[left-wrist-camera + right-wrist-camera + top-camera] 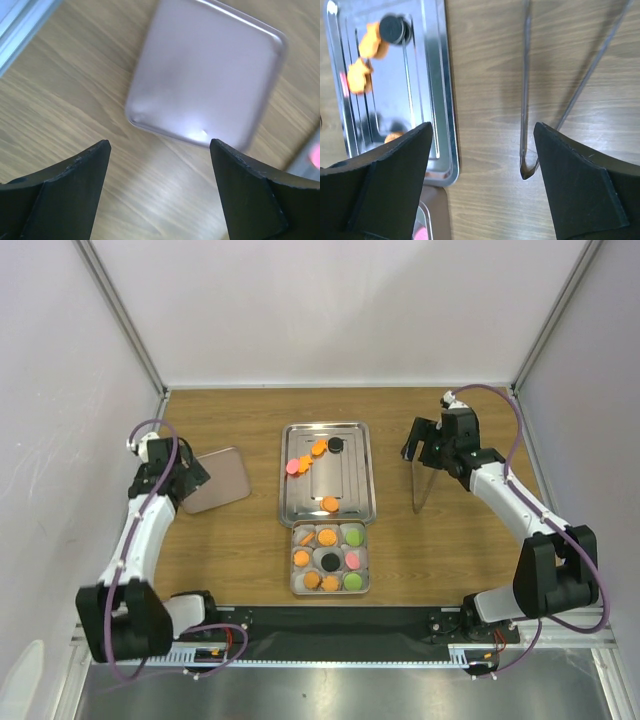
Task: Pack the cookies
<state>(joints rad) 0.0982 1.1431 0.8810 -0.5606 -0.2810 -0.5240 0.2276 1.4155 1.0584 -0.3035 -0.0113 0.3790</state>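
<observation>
- Between my two arms, on the wooden surface (450,540), the steel tray (350,480) carries loose cookies (318,449) at its far-left part, and one orange cookie near the near rim.
- More cookies fill the box (368,575) just beside that rim.
- My left jaws stand wide and empty near the flat lid (210,75).
- My right jaws stand wide and empty over bare wood, between the tray edge and the tongs (524,100).

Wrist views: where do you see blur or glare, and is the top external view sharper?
Left wrist view: the small pinkish-grey metal tray is smeared along its right edge, with a small glare spot near its lower rim. Right wrist view: the orange round cookies on the shiny steel tray are blurred; the thin metal tongs look crisp. Top external view: evenly lit and sharp.
</observation>
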